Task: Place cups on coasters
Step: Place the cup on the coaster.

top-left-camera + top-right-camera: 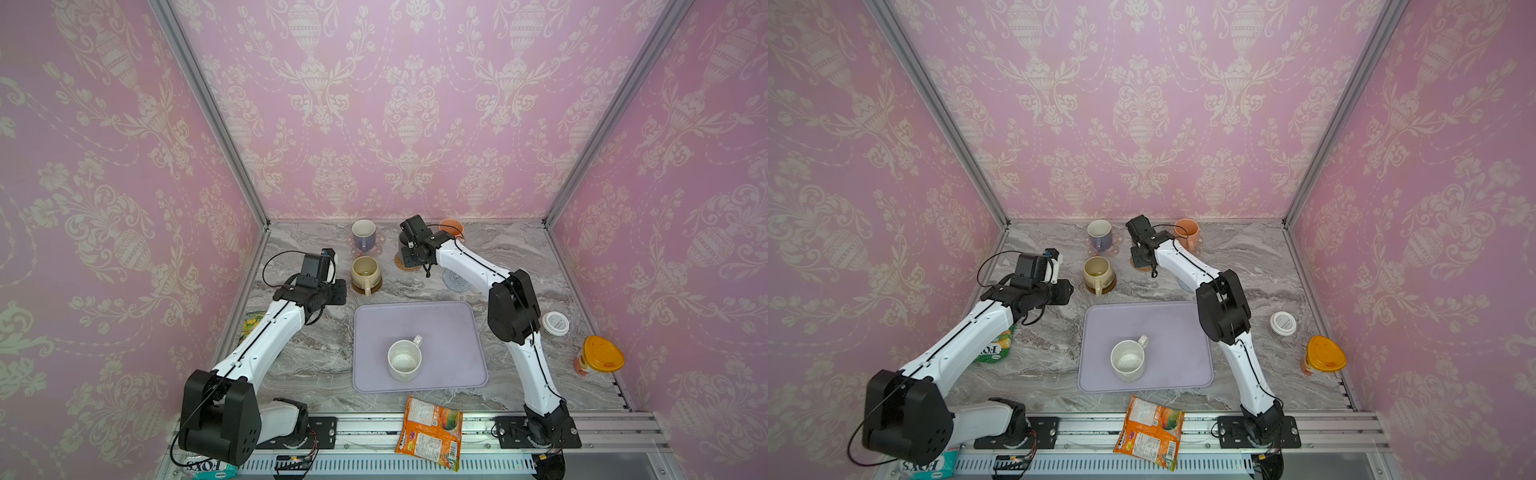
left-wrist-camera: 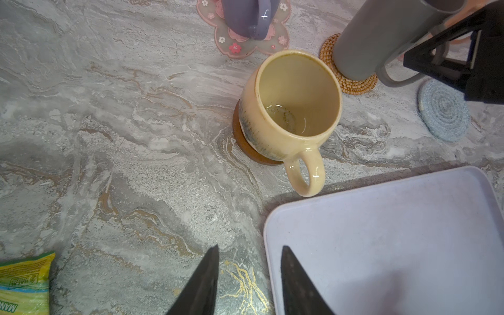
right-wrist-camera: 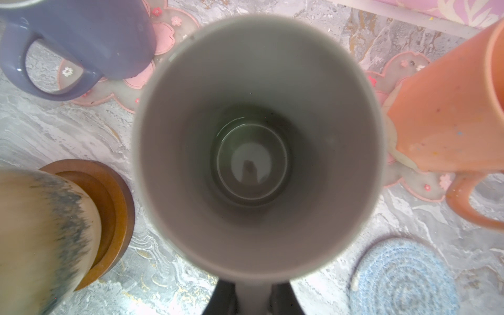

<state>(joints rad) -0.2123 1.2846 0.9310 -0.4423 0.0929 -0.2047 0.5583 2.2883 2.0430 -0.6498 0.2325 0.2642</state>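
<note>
Lavender tray point(image 1: 453, 324) carries the speckled white mug point(image 1: 404, 360), upright. Dark grey mug point(image 2: 362, 41) stands on the woven rattan coaster point(image 2: 328, 57), its handle clamped by the right gripper point(image 3: 252, 300). Beige mug point(image 2: 289, 109) sits on the brown wooden coaster point(image 2: 245, 147). Left gripper point(image 2: 250, 251) hangs parted, holding nothing, near the tray's corner. Grey-blue coaster point(image 2: 443, 111) lies uncovered nearby.

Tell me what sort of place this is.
Probably a robot test booth dressed as a home: pink wallpaper panels in an aluminium frame, a marble-look tabletop, two arms bolted to a rail.
</note>
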